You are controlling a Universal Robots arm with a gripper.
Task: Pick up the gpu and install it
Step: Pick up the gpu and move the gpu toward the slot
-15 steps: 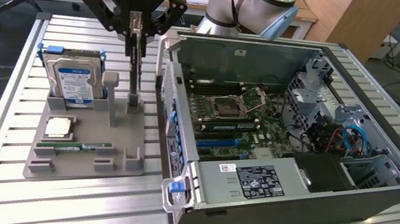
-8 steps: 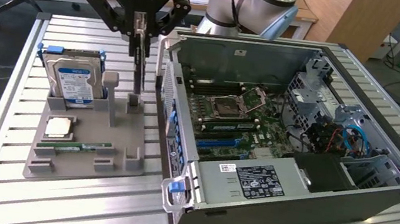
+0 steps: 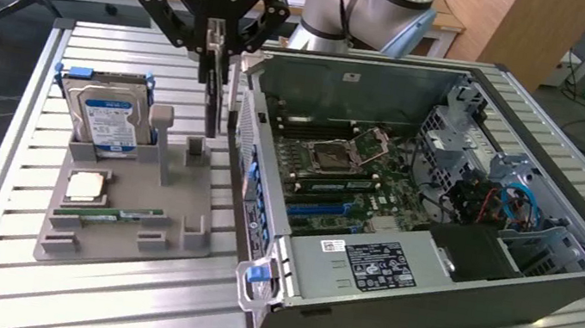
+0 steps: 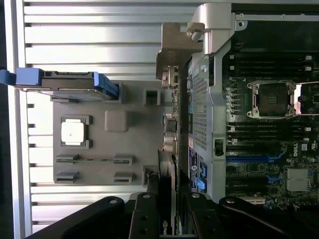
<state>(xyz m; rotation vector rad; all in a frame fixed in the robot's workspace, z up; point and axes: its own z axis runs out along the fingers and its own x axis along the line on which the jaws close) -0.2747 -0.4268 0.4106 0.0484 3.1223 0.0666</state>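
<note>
- Claw (image 3: 217, 44) of black metal, two-fingered, hangs from above and is clenched on the top edge of the gpu (image 3: 214, 100), a thin dark rectangular circuit card held upright and edge-on.
- The card hangs in the air just above the grey moulded plastic holder tray (image 3: 129, 209). It is close beside the outer wall of the open grey metal computer case (image 3: 385, 326) and not yet inside it.
- A silver hard drive with a blue label (image 3: 108, 119) stands in the tray, towards the exterior view's left. Tray and case rest on a counter of pale aluminium slats (image 3: 75, 297).
- Risk, as a judgement: the grip covers a narrow strip of a long card, so the card may swing or slip between the fingers.
- Risk: the card is very near the case wall, so its lower corner or its metal end bracket (image 4: 174, 55) could catch the rim on the way over.
- Risk: a tilted card would likely miss the blue slots (image 3: 315, 208) on the green motherboard (image 3: 348, 181) and scrape the parts around them.
</note>
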